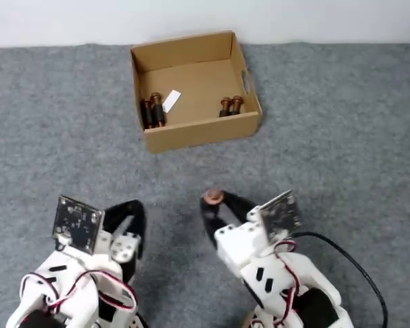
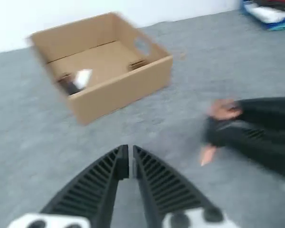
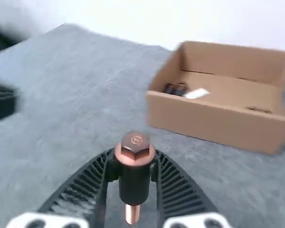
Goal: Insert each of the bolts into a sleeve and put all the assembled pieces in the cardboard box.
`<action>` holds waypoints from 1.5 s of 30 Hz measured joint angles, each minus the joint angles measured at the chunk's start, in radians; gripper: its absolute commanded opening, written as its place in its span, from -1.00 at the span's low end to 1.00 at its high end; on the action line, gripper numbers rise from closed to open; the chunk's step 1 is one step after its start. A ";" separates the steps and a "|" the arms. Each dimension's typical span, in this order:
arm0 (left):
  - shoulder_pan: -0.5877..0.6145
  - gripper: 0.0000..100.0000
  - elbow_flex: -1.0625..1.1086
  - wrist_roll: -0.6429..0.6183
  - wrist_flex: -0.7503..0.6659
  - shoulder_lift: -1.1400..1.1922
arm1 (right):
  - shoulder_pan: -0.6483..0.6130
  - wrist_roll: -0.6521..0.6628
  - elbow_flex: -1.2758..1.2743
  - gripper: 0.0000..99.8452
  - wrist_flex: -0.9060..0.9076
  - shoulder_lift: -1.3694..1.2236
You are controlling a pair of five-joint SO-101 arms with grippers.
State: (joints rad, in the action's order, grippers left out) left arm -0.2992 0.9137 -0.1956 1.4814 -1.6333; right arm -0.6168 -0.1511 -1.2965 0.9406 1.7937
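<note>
My right gripper is shut on an assembled piece: a copper bolt with a hexagonal head pushed through a black sleeve, its threaded tip sticking out below. In the high view this piece sits at the tip of the right gripper, a short way in front of the cardboard box. The box holds assembled pieces at its left and right, plus a white tag. My left gripper is shut with nothing between its fingers, well above the grey carpet at the front left.
Grey carpet covers the whole table, with open room between the arms and the box. The box stands at the far middle near the white wall. A black cable trails from the right arm. Coloured items lie far off.
</note>
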 measured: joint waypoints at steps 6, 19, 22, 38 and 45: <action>0.264 -0.99 0.187 0.091 0.009 0.000 | 0.126 -0.098 0.100 -0.98 0.000 -0.107; 0.364 -0.99 0.321 0.120 -0.055 0.002 | 0.150 -0.215 0.512 -0.98 -0.091 -0.812; 0.364 -0.99 0.324 0.120 -0.060 0.002 | 0.198 -0.215 0.601 -0.98 -0.203 -0.961; 0.364 -0.99 0.555 0.143 -0.167 0.002 | 0.273 -0.215 1.277 -0.98 -0.384 -1.820; 0.364 -0.99 0.718 0.144 -0.302 0.006 | 0.270 -0.210 1.590 -0.98 -0.384 -2.139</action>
State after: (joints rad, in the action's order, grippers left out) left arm 0.0644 1.6318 -0.0514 1.1792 -1.6272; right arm -0.3468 -0.3613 0.2931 0.5570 -0.3452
